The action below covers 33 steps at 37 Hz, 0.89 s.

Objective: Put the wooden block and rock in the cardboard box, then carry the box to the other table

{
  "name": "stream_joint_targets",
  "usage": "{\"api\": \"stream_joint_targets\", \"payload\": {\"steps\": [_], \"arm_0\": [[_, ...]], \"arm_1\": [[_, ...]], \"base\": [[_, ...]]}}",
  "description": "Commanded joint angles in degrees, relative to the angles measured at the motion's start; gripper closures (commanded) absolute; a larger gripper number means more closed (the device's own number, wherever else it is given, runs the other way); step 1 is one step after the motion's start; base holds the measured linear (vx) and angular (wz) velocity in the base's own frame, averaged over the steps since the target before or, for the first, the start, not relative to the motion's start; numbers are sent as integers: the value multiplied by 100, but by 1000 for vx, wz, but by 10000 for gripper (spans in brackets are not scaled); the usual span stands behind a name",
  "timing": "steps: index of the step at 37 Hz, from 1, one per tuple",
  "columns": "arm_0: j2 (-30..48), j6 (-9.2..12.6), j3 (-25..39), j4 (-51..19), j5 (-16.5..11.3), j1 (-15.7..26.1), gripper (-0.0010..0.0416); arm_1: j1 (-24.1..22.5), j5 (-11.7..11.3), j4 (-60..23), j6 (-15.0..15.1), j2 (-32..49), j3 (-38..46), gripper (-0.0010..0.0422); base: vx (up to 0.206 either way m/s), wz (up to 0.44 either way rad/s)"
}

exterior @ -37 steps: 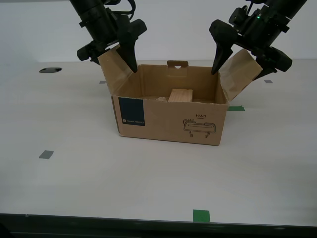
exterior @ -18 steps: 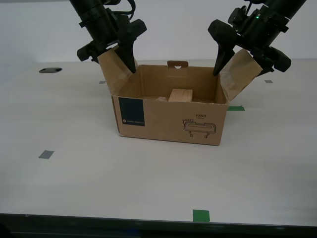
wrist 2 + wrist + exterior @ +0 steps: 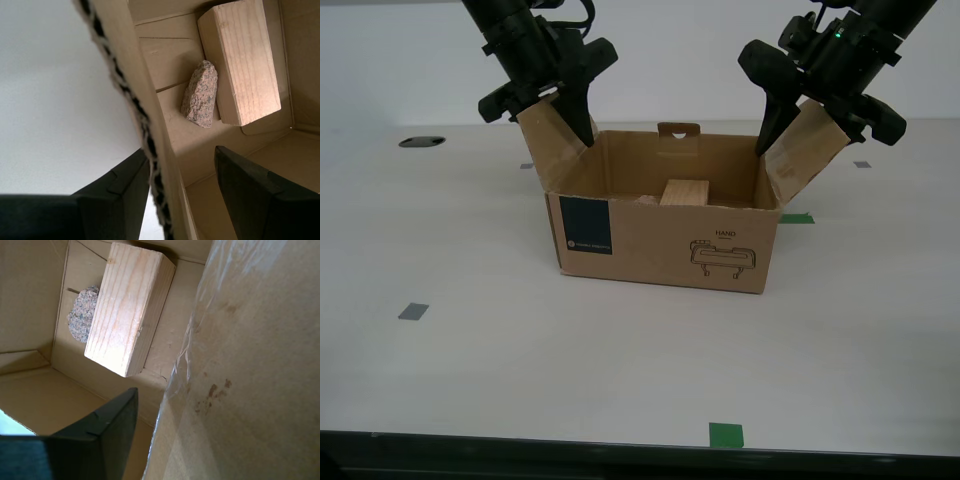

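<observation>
A pale tabletop (image 3: 620, 350) fills the foreground, with a green tape mark (image 3: 725, 434) near its front edge and a small grey square (image 3: 413, 311) toward the exterior view's left. In the middle of it stands the open cardboard box (image 3: 660, 240), its printed front facing the camera.

Inside the box the wooden block (image 3: 684, 192) lies on the floor, and the rock (image 3: 645, 200) rests just beside it, touching or almost touching. So the loading part of the task appears done.

Above the box two black arms reach down. The second gripper (image 3: 542, 105) straddles the side flap (image 3: 548, 135) on the exterior view's left, jaws apart, one finger outside and one inside, not clamped. The first gripper (image 3: 820, 110) stands likewise over the opposite flap (image 3: 805, 150), jaws spread, gripping nothing.

The box rests flat on the table. Gripping it, lifting it and carrying it to the other table, which is not in view, seem to remain.
</observation>
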Motion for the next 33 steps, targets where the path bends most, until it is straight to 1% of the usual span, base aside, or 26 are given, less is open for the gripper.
{"api": "stream_joint_targets", "payload": {"steps": [1, 4, 7, 10, 13, 15, 18, 20, 33], "arm_0": [[4, 11, 0, 4, -24, 9, 211], [4, 2, 0, 4, -24, 17, 242], [4, 4, 0, 2, -24, 24, 285], [4, 11, 0, -2, -26, 35, 340], [4, 9, 0, -9, -120, 44, 413], [4, 4, 0, -2, -197, 46, 403], [4, 4, 0, 0, -195, 50, 411], [4, 4, 0, 4, -192, 50, 405], [4, 11, 0, 42, -192, 52, 406]], "arm_1": [[-9, 4, 13, 0, 0, 0, 257], [-11, 4, 61, 2, 0, -9, 275], [-13, 4, 111, 7, 0, -11, 305], [-15, 4, 186, 4, 0, -11, 354], [-20, 7, 197, 2, 0, -11, 420], [-20, 7, 195, -24, 0, -11, 408], [-24, 7, 216, -24, 0, -11, 417], [-24, 4, 236, -22, 0, -11, 412], [-26, 7, 249, -28, -2, -9, 413]], "base": [[0, 0], [0, 0], [0, 0], [0, 0], [0, 0], [0, 0], [0, 0], [0, 0], [0, 0]]}}
